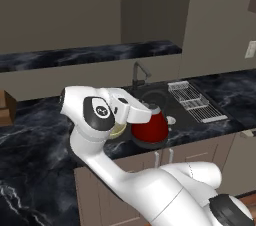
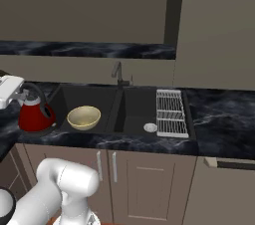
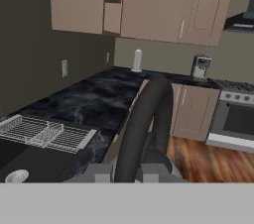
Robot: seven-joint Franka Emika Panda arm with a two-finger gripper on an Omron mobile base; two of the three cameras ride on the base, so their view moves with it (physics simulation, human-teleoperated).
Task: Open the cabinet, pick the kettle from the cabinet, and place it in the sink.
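The red kettle (image 2: 36,116) is at the left rim of the dark sink (image 2: 130,105), and I cannot tell whether it rests there or hangs just above. My gripper (image 2: 16,94) is shut on the top of its black loop handle (image 3: 144,119), which arches up between the grey fingertips (image 3: 99,172) in the hand view. In the left base view the kettle (image 1: 151,129) shows under the white hand, at the sink's (image 1: 176,110) front left. On the far wall an upper cabinet (image 3: 113,2) has its doors shut.
A cream bowl (image 2: 83,117) lies in the sink's left half. The round drain (image 2: 150,127) is at the right, the faucet (image 2: 118,72) behind. A wire rack (image 2: 172,112) covers the sink's right side. Black marble counter (image 2: 219,119) extends to both sides.
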